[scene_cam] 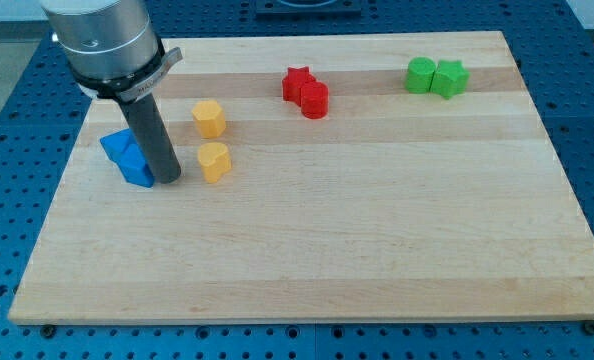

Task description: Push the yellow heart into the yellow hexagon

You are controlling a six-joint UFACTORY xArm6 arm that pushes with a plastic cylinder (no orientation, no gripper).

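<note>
My tip (pixel 168 178), a bare rod, stands just left of the yellow heart (pixel 214 161), below the yellow hexagon (pixel 208 118), partly hiding blue blocks (pixel 127 158).

On the tabletop (pixel 307 250), my tip (pixel 169 180) stood between the blue blocks (pixel 127 157), touching on the view's left, and the yellow heart (pixel 214 162), just beside it on the right. The yellow hexagon (pixel 208 118) lay close above the heart. Farther right along the view's top sat the red star (pixel 297 82) touching the red block (pixel 315 100), then the green block (pixel 421 75) touching the green star (pixel 450 78).
</note>
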